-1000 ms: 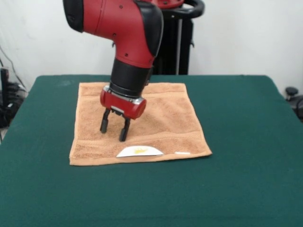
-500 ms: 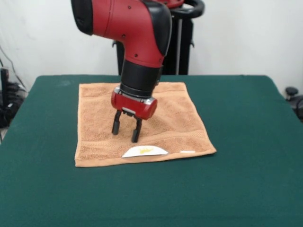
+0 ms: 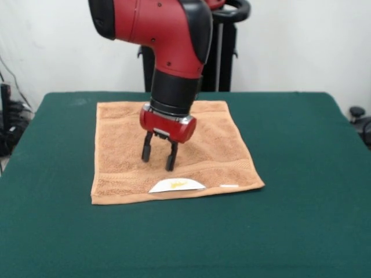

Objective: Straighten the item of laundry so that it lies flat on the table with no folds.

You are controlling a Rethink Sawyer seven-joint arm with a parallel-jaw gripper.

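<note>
The tan-orange terry towel [image 3: 220, 150] lies spread out flat on the dark green table [image 3: 301, 174], a little left of the middle. Its near edge carries a curved white label [image 3: 177, 185] and a small white tag [image 3: 229, 186]. My gripper [image 3: 158, 160] hangs from the red and black arm over the towel's middle, just behind the curved label. Its two black fingers [image 3: 146, 154] stand apart, open and empty, with the tips close above the cloth.
The black pedestal [image 3: 223, 52] stands behind the table's far edge. Dark equipment [image 3: 8, 116] sits off the table's left side and a dark object [image 3: 360, 119] off the right side.
The arm and gripper have moved to the right and slightly away from the near edge over the towel. The towel's near part has shifted slightly right.
</note>
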